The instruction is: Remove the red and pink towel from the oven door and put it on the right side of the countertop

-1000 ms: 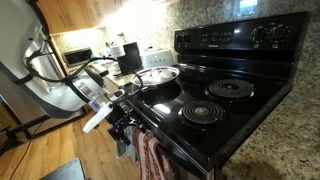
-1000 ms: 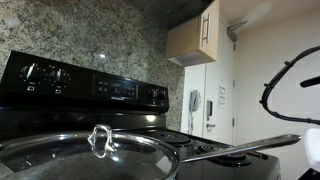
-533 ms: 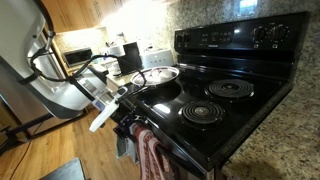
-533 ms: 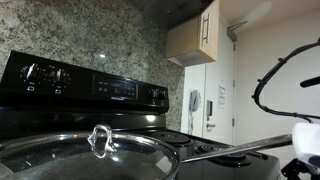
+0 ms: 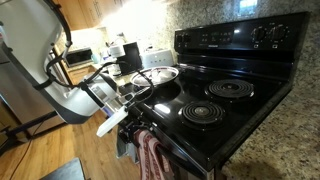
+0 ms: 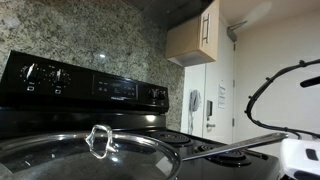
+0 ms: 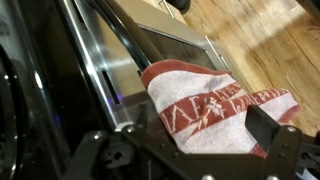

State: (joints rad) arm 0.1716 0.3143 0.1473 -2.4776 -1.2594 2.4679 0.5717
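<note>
Tool [image 7: 182, 142] open, jaws spread wide, nothing held; it hovers right in front of the red and pale pink striped cloth towel [image 7: 215, 112], one finger on each side of the fabric in the wrist view, whether touching it I cannot tell. Towel is draped over the dark horizontal bar handle [image 7: 118, 35] of the stainless steel oven door [image 7: 175, 42], hanging down the front. In an exterior view the tool [image 5: 127, 118] sits at the front edge of the black glass stovetop with coil burners [image 5: 215, 100], just above the towel [image 5: 150, 155]. Step in hand looks like the approach and line-up for the grasp: towel not yet gripped, nothing lifted, task barely begun. Next move calls for easing in onto the bunched cloth near the handle, closing on a good fold of it, then pulling up and away so it slides off the bar without snagging. Carry then has to clear the silver frying pan with glass lid [image 5: 157, 75] on the back burner and end on the speckled tan-and-brown granite bench [image 5: 296, 128] to the right of the stove. Wooden floor [image 7: 275, 40] shows beneath the door.
</note>
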